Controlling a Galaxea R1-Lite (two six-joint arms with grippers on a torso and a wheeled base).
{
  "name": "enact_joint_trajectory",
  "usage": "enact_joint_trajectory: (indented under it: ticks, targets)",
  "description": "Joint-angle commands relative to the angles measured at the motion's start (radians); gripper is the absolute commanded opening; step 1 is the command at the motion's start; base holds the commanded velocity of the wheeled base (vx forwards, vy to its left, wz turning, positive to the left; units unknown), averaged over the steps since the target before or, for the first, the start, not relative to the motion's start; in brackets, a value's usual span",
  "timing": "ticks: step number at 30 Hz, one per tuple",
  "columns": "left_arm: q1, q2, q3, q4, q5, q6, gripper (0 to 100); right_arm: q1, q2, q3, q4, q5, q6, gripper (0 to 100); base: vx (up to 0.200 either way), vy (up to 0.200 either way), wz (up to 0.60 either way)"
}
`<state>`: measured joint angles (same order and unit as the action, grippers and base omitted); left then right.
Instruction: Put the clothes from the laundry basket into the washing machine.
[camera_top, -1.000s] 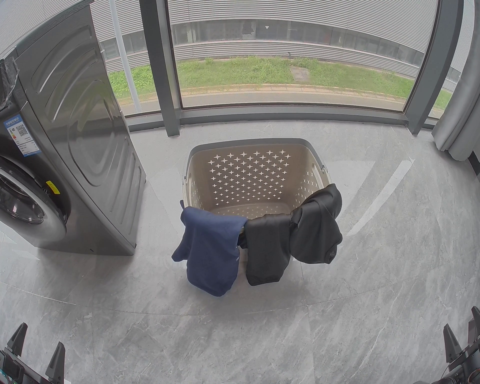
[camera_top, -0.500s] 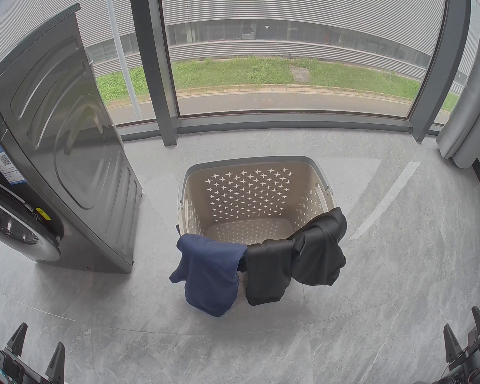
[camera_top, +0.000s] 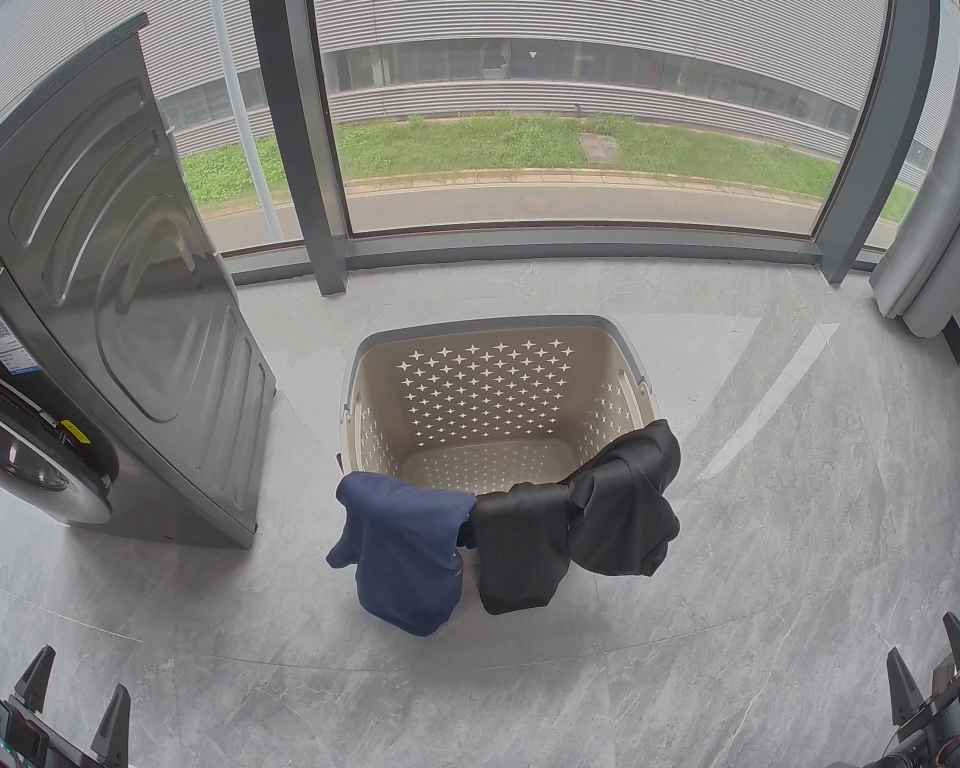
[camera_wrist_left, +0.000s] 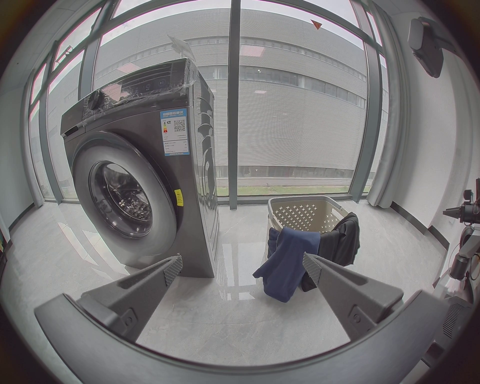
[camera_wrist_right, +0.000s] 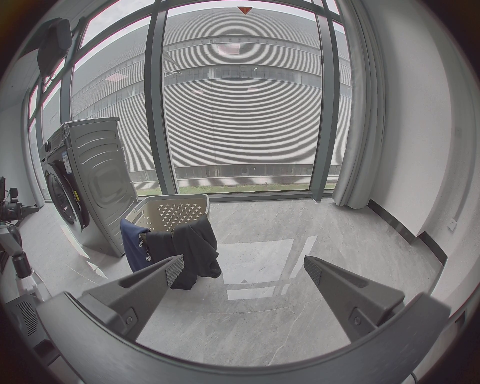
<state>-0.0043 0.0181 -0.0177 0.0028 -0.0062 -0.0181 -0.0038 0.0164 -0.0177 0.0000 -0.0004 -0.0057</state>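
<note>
Nothing loaded yet; all three clothes are left to move. They hang over the near rim of the one basket: one blue piece, two black, the middle piece and the right piece. One washer on its left, door looks shut. My left gripper and right gripper gape empty, well apart from the basket.

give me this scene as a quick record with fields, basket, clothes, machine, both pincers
basket: beige laundry basket standing on the floor
clothes: blue garment, middle black garment and right black garment, all draped over the basket's near rim
washing machine: on the robot's left of the basket, apart from it
left pincer: open, holding nothing
right pincer: open, holding nothing
progress: no garment picked up yet
</note>
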Motion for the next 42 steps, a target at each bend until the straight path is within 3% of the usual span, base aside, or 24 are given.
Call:
enact_joint_trajectory:
  ticks: [1,5,14,23,29,42]
  targets:
    - [0.000,-0.009,0.016,0.000,0.000,0.000,100,-0.001,-0.012,0.016,0.000,0.000,-0.002,100,0.000,0.000,0.00]
    - [0.001,-0.009,0.016,0.000,0.000,0.000,100,-0.001,-0.012,0.016,0.000,0.000,0.000,100,0.000,0.000,0.00]
    - [0.000,-0.009,0.016,0.000,0.000,0.000,100,-0.001,-0.012,0.016,0.000,-0.001,0.000,100,0.200,0.000,0.00]
    - [0.001,-0.009,0.016,0.000,0.000,0.000,100,-0.001,-0.012,0.016,0.000,0.000,0.000,100,0.000,0.000,0.00]
    - [0.000,-0.009,0.016,0.000,0.000,-0.002,100,-0.001,-0.012,0.016,0.000,0.000,0.000,100,0.000,-0.200,0.00]
    - [0.000,-0.009,0.016,0.000,0.000,-0.002,100,-0.001,-0.012,0.016,0.000,0.000,0.000,100,0.015,0.000,0.00]
